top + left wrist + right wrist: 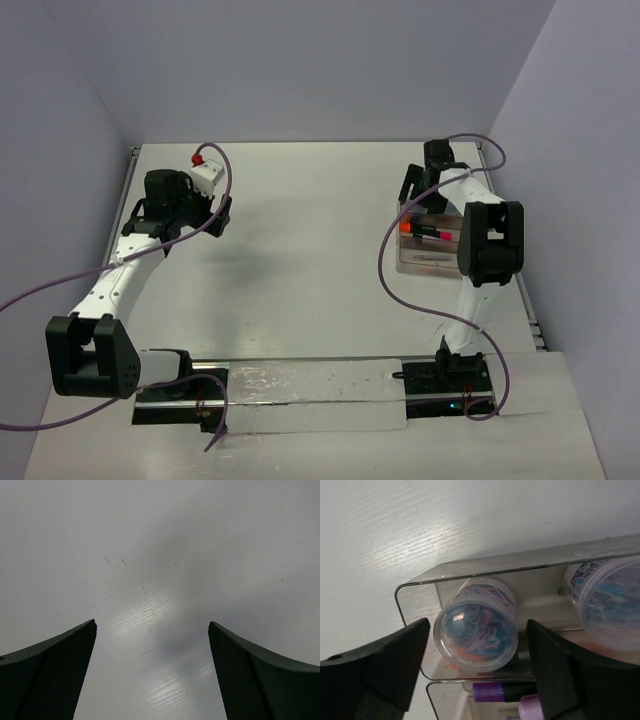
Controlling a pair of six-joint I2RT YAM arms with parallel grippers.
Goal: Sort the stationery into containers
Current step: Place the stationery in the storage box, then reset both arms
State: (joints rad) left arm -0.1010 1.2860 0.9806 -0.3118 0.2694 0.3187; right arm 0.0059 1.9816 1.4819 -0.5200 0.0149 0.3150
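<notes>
The clear smoky tray stands at the right of the table and holds a magenta pen and a pen with an orange-red end. My right gripper hovers over the tray's far side. In the right wrist view it is open, and its jaws stand on either side of a small round jar in the tray's end compartment without touching it. A second jar stands beside it. A purple-ended pen lies in the neighbouring compartment. My left gripper is open and empty over bare table.
Grey walls close in the table on the left, back and right. A purple cable loops from the right arm just left of the tray. A shiny clear sheet lies between the arm bases at the near edge.
</notes>
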